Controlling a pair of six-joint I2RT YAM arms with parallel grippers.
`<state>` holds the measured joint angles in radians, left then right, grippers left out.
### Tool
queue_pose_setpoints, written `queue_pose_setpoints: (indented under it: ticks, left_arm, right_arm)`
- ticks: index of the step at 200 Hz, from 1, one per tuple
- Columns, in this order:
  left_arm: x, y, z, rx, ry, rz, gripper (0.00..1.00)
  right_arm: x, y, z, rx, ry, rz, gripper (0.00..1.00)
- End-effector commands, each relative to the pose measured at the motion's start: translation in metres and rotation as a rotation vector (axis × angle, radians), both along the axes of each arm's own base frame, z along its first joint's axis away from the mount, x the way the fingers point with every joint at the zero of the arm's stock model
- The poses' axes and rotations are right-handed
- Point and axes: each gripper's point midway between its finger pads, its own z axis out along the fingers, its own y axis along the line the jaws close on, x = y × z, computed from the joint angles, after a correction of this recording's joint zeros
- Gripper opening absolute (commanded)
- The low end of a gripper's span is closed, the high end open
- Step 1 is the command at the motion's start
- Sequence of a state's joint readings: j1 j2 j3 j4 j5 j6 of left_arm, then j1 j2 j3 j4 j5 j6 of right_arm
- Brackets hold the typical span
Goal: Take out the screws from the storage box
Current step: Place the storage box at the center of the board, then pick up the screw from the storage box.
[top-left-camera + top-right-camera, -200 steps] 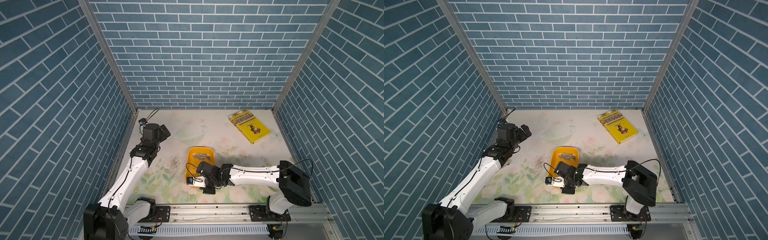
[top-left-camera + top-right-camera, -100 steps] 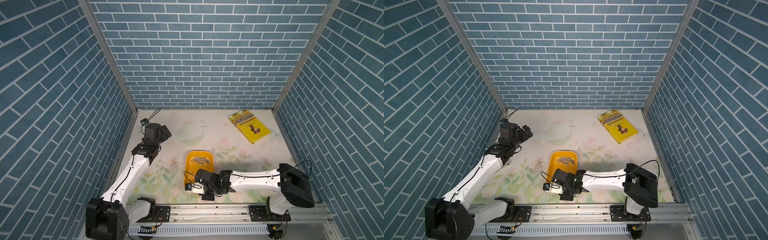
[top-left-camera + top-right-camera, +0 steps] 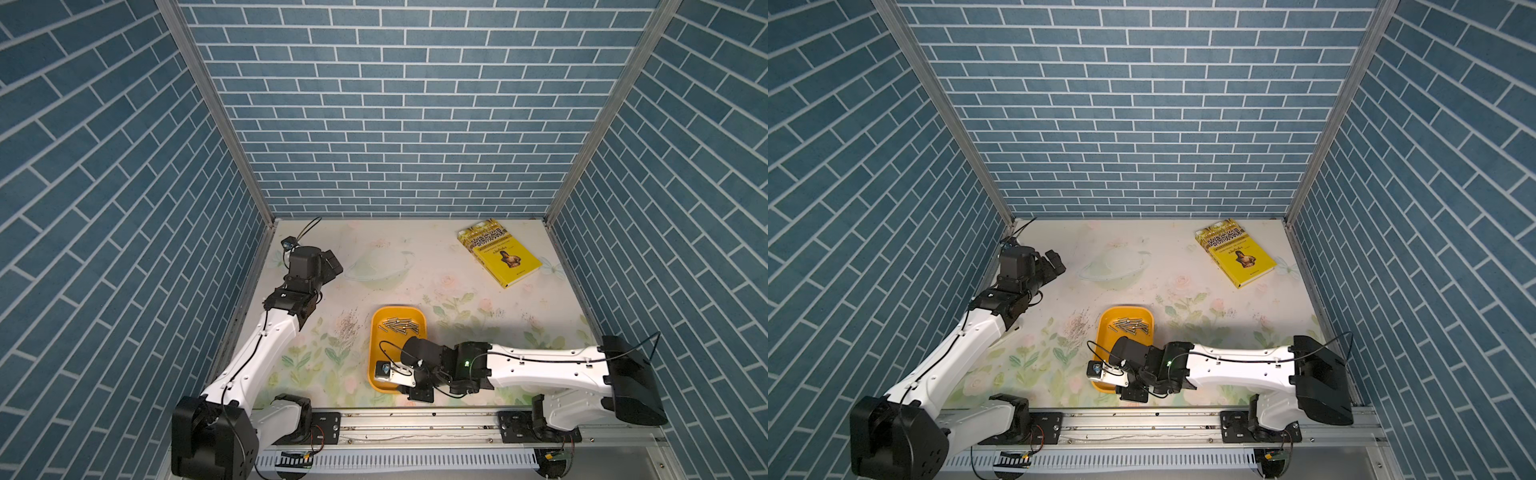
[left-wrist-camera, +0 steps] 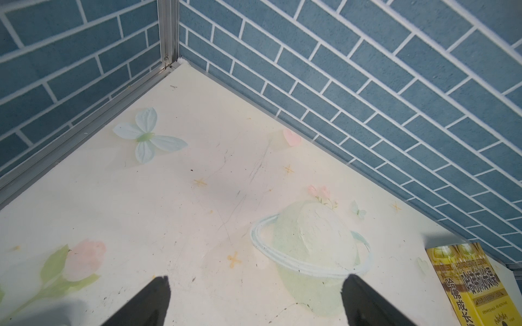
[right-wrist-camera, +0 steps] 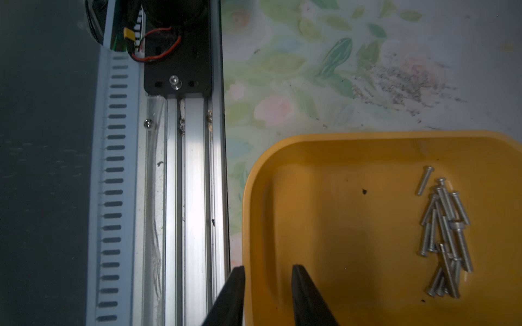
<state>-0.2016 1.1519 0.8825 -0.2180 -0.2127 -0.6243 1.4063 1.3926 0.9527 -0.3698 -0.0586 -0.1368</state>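
The storage box (image 3: 376, 345) is a shallow orange-yellow tray near the table's front edge, in both top views (image 3: 1106, 332). Several silvery screws (image 3: 401, 326) lie in a loose bunch at its far end (image 3: 1133, 325). The right wrist view shows the same screws (image 5: 445, 234) on the tray floor (image 5: 353, 240). My right gripper (image 5: 267, 268) is opening above the tray's near rim, holding nothing. My left gripper (image 4: 257, 279) hangs wide open and empty over the bare table at the back left (image 3: 332, 266).
A yellow book (image 3: 503, 257) lies at the back right and also shows in the left wrist view (image 4: 480, 288). The metal front rail (image 5: 192, 197) runs just beside the tray's near rim. Blue brick walls close in the table on three sides.
The tray has been dragged toward the front rail by my right gripper, whose jaws have now parted from its rim. The left arm has swung slightly.
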Motion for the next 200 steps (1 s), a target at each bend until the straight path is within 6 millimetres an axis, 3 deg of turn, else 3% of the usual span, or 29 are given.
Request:
queue_pose_setpoints:
  ticks: [1,18,38,53,72,92,124,161,177,200]
  left_arm:
    - [-0.001,0.0,0.008,0.011,-0.023,-0.006,1.0]
    - [-0.005,0.005,0.015,0.023,-0.048,0.015,1.0]
    - [-0.011,0.008,0.026,0.015,-0.083,0.039,1.0]
    - [-0.014,-0.005,0.044,-0.036,-0.098,-0.015,1.0]
    - [-0.026,-0.033,0.062,-0.104,-0.147,-0.123,1.0]
    - [-0.04,-0.074,0.067,-0.06,-0.153,-0.306,1.0]
    - [-0.087,-0.117,0.013,0.034,0.0,-0.51,1.0]
    - [-0.132,-0.109,-0.032,-0.011,-0.058,-0.502,1.0]
    - [-0.145,-0.111,-0.029,-0.059,-0.139,-0.546,1.0]
    - [-0.146,-0.099,0.007,-0.066,-0.251,-0.51,1.0]
  right_arm:
    - [0.007,0.008,0.061,0.177,-0.053,-0.032,0.34]
    - [0.018,0.008,0.105,0.341,-0.093,-0.105,0.34]
    - [0.057,-0.007,0.155,0.548,-0.127,-0.403,0.47]
    - [0.068,-0.015,0.174,0.641,-0.125,-0.49,0.48]
    - [0.074,-0.02,0.179,0.697,-0.15,-0.527,0.48]
    - [0.087,-0.027,0.167,0.675,-0.219,-0.587,0.51]
    - [0.097,-0.024,0.137,0.552,-0.31,-0.607,0.51]
    - [0.096,-0.011,0.097,0.472,-0.339,-0.551,0.5]
    - [0.102,-0.011,0.083,0.42,-0.378,-0.572,0.49]
    - [0.112,-0.012,0.07,0.358,-0.427,-0.619,0.48]
